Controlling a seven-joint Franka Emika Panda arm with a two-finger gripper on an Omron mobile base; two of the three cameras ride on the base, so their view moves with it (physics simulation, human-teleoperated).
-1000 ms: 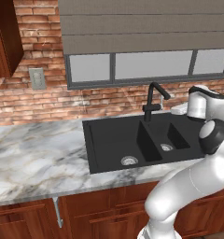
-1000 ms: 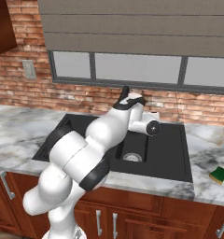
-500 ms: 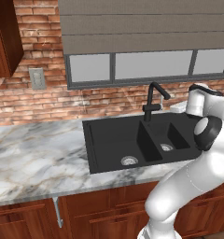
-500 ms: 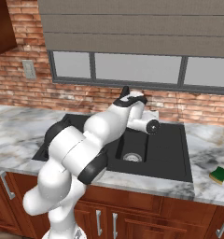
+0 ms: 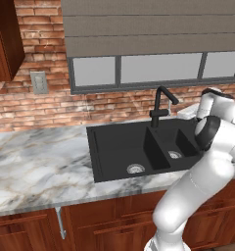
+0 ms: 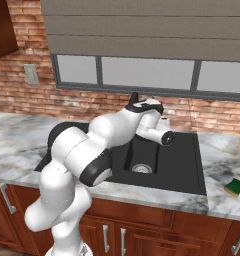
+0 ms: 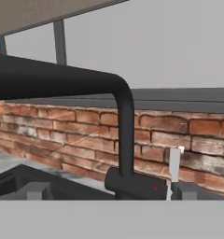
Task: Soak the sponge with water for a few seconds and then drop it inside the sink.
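Observation:
The sponge (image 6: 235, 187), yellow with a dark green top, lies on the marble counter to the right of the black double-basin sink (image 6: 187, 167). The left base view shows the sink (image 5: 114, 147) with a silver drain in each basin. My gripper (image 7: 110, 191) is open with nothing between its fingers. It points at the base of the black gooseneck faucet (image 7: 125, 121) from close by. My arm reaches over the smaller basin toward the faucet (image 5: 161, 100), far from the sponge. The water is out of view.
A brick wall and a window run behind the sink. Marble counter (image 5: 36, 166) stretches to the left of the sink, and a narrower strip (image 6: 219, 160) lies on its right. A wall outlet (image 5: 39, 82) sits on the brick at the left.
The arm has barely shifted near the faucet. The gripper stays open and the sponge has not moved.

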